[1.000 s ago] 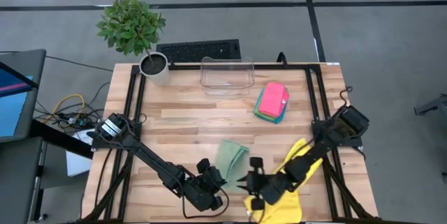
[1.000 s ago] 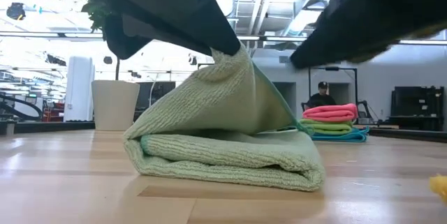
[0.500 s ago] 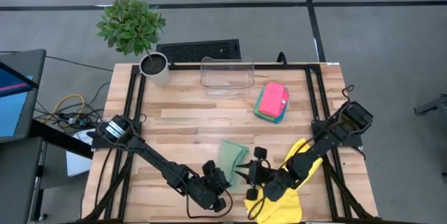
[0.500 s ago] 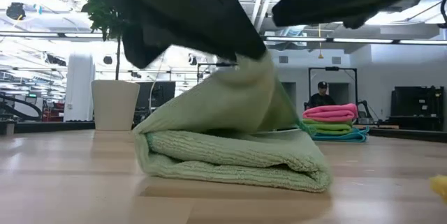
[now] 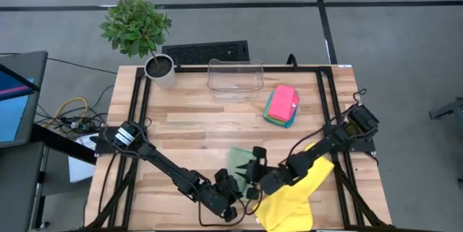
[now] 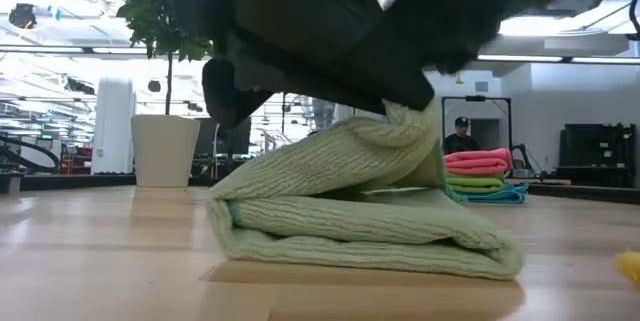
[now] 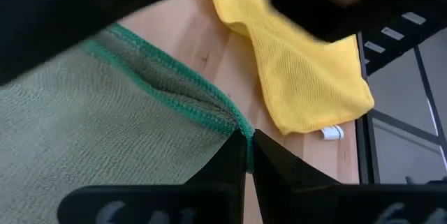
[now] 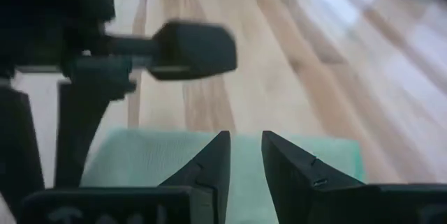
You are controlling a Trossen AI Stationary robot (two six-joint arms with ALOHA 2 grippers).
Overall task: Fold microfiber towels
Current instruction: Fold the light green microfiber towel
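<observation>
From above, we see both grippers meeting over the sage towel [image 5: 239, 161] near the table's [image 5: 188, 127] front edge. The left gripper [image 5: 233, 188] sits at the towel's near end, the right gripper [image 5: 256, 173] just beside it on the towel's other side. The yellow towel [image 5: 289, 203] lies under the right arm, just behind its gripper. The folded stack [image 5: 282, 105] of pink, green and blue towels rests well beyond both tools, near the bin [image 5: 234, 77].

From table height, the sage towel [image 6: 360, 216] lies doubled on the wood, its top layer lifted to a peak under the dark arms. Which gripper holds that peak is hard to tell here. The stack [image 6: 480, 175] shows far behind.

In the left wrist view, the left gripper [image 7: 249, 153] is pinched tight on the towel's green-stitched edge [image 7: 174, 88], with the yellow towel [image 7: 300, 70] just ahead of it.

In the right wrist view, the right gripper [image 8: 244, 155] hovers over the sage towel [image 8: 230, 172] with a narrow gap between its fingers [image 8: 209, 165]; we see no cloth caught in it.

We judge the risks so: the pinch holds only a thin hem, so a quick pull could slip it free and let the fold fall open. The grippers are so close they could knock together, and the right arm could drag the yellow towel along.
</observation>
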